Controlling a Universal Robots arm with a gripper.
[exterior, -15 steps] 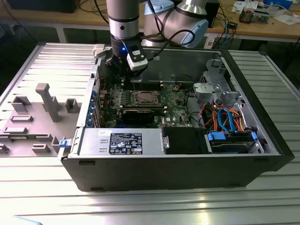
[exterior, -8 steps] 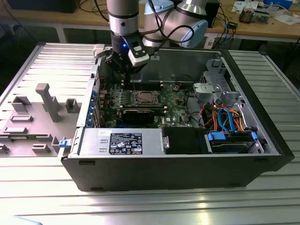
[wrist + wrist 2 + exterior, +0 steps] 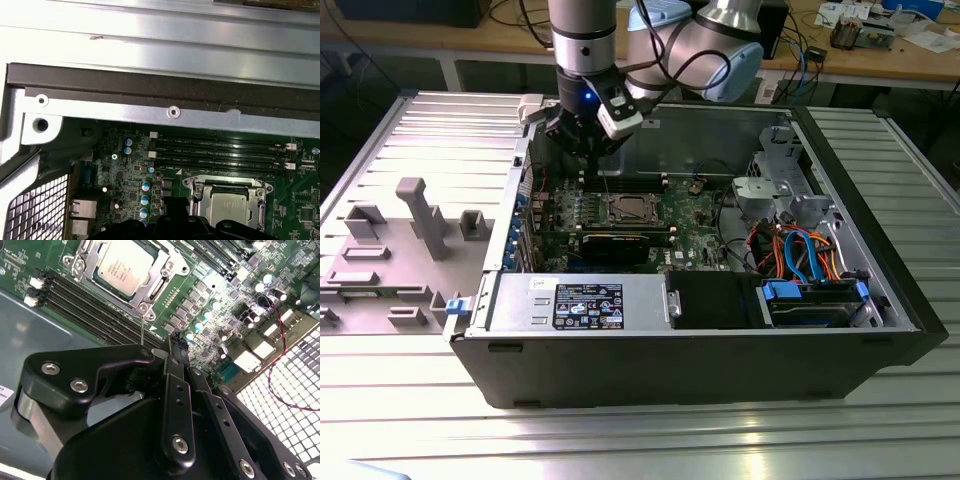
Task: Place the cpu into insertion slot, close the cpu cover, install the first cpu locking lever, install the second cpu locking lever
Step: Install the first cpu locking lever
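Second wrist view: cpu cover [image 3: 159, 271] and cpu [image 3: 122, 265] were cut off at the picture's edge. The gripper [image 3: 167, 352] housing hid the green motherboard [image 3: 220, 300] behind it.
First wrist view: the gripper hid the cpu's near side.
Exterior view: the cpu cover looked small, but could be seen to lie flat.

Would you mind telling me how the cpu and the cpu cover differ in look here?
The cpu is a solid pale silver plate; the cpu cover is an open metal frame. The cpu sits inside; the cpu cover rings it. Both are square and lie flat on the green board.
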